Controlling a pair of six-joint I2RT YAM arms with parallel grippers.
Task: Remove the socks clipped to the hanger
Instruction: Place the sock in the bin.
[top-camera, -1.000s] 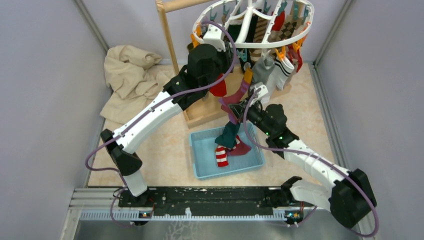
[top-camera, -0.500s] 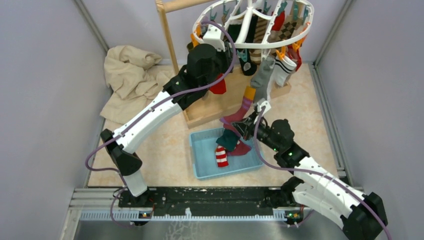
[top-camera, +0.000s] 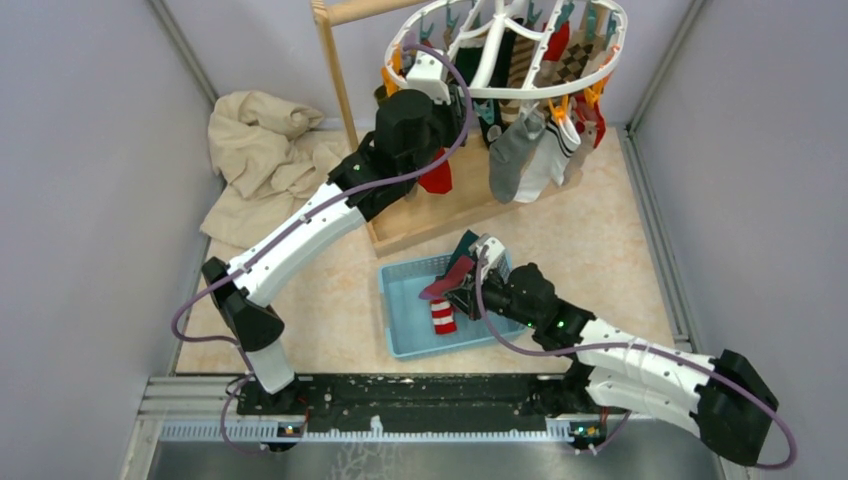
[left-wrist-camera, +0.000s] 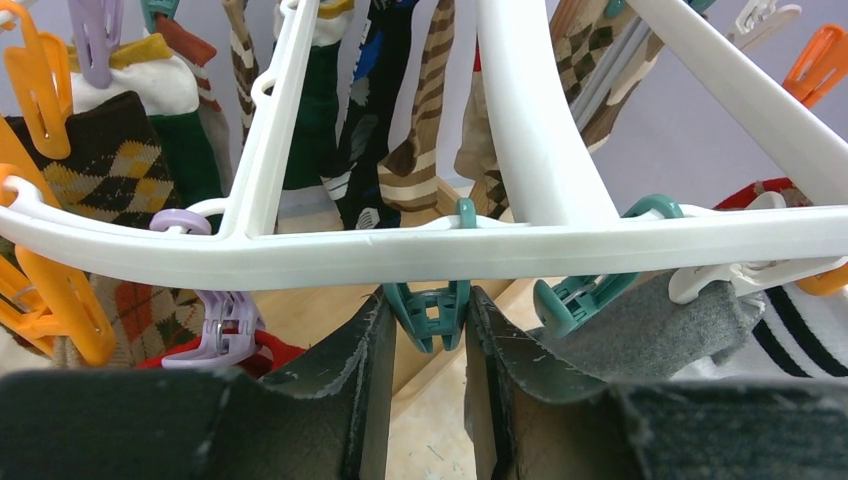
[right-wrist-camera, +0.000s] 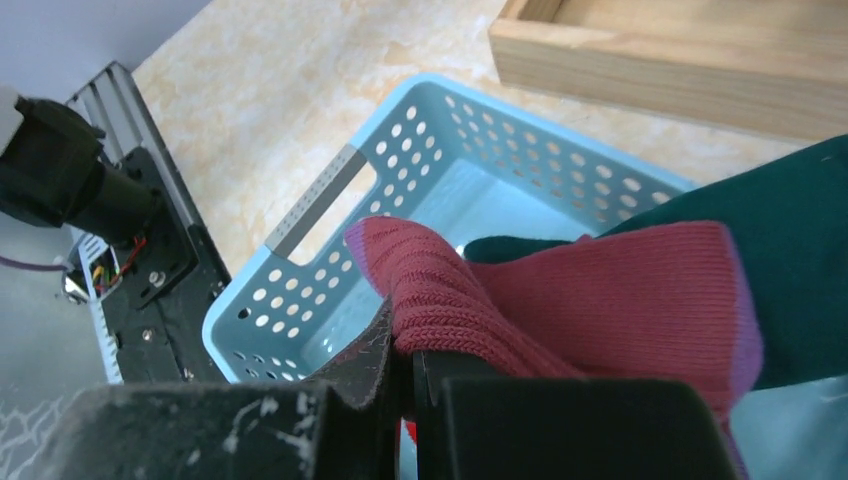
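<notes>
Up at the rim of the white plastic oval hanger (left-wrist-camera: 560, 250), my left gripper (left-wrist-camera: 429, 300) is nearly closed. Its two dark fingers press against either side of a small teal plastic clip (left-wrist-camera: 428, 318) that hangs under the rim. Just to that clip's right, a second teal clip hangs empty, a white clip bites a soft grey sock (left-wrist-camera: 640, 320), and a white sock with black stripes (left-wrist-camera: 790, 335) hangs beyond it. Behind the rim I see more clipped socks: a brown argyle one (left-wrist-camera: 100, 160) on the left and a brown-and-cream striped one (left-wrist-camera: 425, 130) nearer the middle.

Low over the table, my right gripper (right-wrist-camera: 405, 350) is fully pinched on a dark red ribbed knit sock (right-wrist-camera: 560, 300) with a purple edge, and dark green knit (right-wrist-camera: 790, 250) lies right against it. I cannot tell whether that green part belongs to the same sock. The sock is off the hanger and hangs above the light blue perforated plastic basket (right-wrist-camera: 330, 200), which holds a red-and-white striped sock (top-camera: 441, 316). Beyond the basket stands the light wooden stand (top-camera: 440, 205) that carries the hanger. A crumpled beige cloth (top-camera: 265, 150) lies on the tabletop (top-camera: 620, 230) at far left.
</notes>
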